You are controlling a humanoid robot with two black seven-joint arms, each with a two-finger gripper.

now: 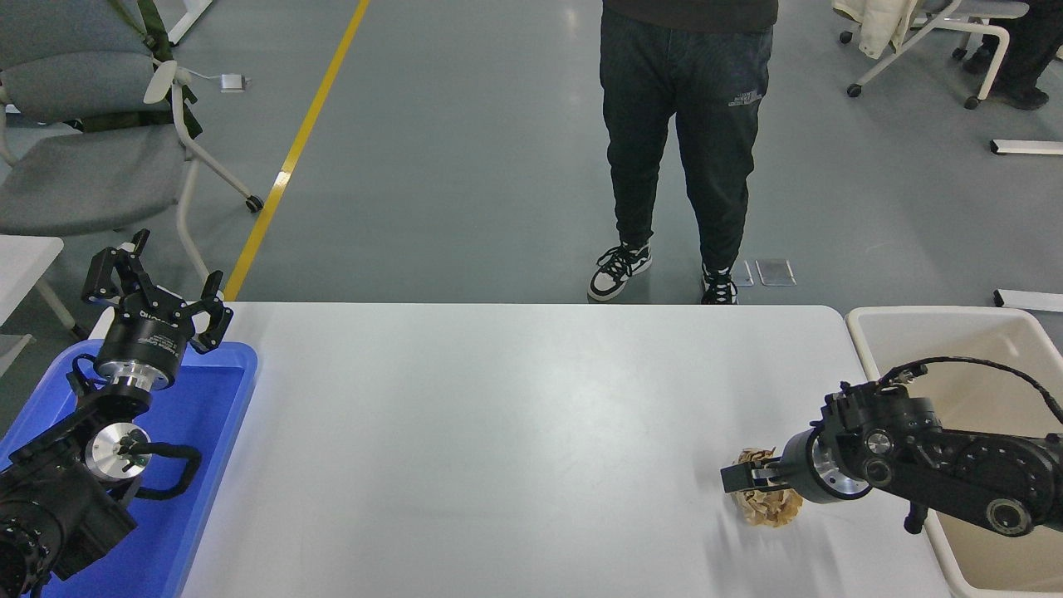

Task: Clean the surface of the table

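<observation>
The white table surface (498,432) carries one crumpled ball of tan paper (771,507) near its front right. My right gripper (737,479) comes in from the right and lies low across the top of that ball, touching or nearly touching it. It is seen side-on, so its state does not show. My left gripper (154,284) is parked at the far left above the blue tray (212,465), open and holding nothing.
A beige bin (864,332) stands against the table's right end, under my right arm. A person (685,124) in dark trousers stands beyond the far edge. A grey chair stands on the floor at the upper left.
</observation>
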